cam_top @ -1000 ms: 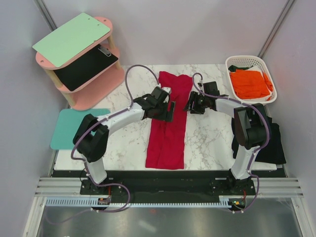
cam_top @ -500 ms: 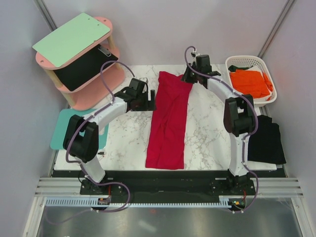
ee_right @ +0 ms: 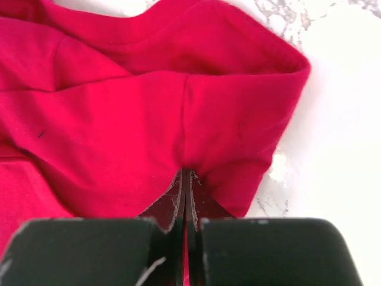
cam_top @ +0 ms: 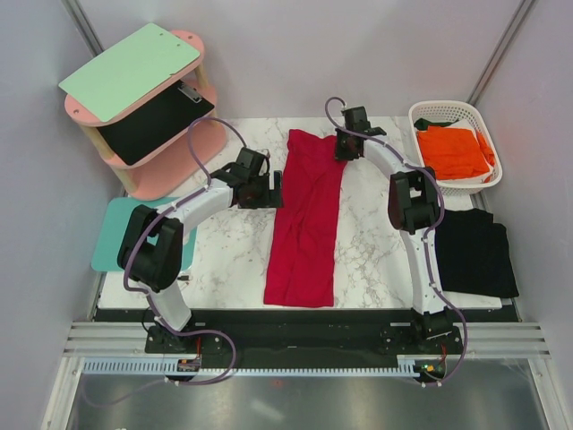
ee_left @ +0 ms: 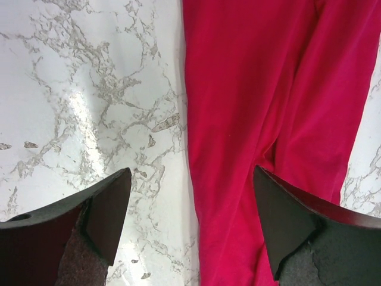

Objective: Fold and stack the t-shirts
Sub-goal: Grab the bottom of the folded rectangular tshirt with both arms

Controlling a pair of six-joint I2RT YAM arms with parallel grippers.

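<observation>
Far left: pink shelf unit [cam_top: 170, 170] with a mint-green board [cam_top: 130, 70] on top, teal mat [cam_top: 121, 231] below it at the table's [cam_top: 224, 255] left edge; none of it in play. The left arm [cam_top: 197, 208] reaches in toward the middle, and the left jaws are spread wide and empty, hovering low at the left edge of the red t-shirt [cam_top: 304, 224]. From the wrist view the shirt's [ee_left: 268, 89] left edge runs between the two fingers, one finger [ee_left: 110, 208] over bare marble and the other over red cloth, neither gripping. The red shirt lies mid-table as a long narrow strip, sides already turned in, running from the far edge toward the near edge. The right arm [cam_top: 394, 170] curls over to the strip's far right corner; the right jaws are pressed together, pinching a fold of red cloth [ee_right: 178, 107] there, and the fabric puckers up at the tips. To the right sits the white basket [cam_top: 428, 109] with the orange t-shirt [cam_top: 452, 150] bunched inside, and nearer, at the table's right edge, the black t-shirt [cam_top: 473, 255] lies flat. My read: the red shirt is mid-fold, with the lengthwise folds done and the crosswise fold pending; the black shirt is already stacked, the orange one not yet. The next move likely calls for the left jaws to shift to the far left corner and close on it, matching the right, then for both to carry the far end over toward the near end. An uneven lift would skew the strip.
</observation>
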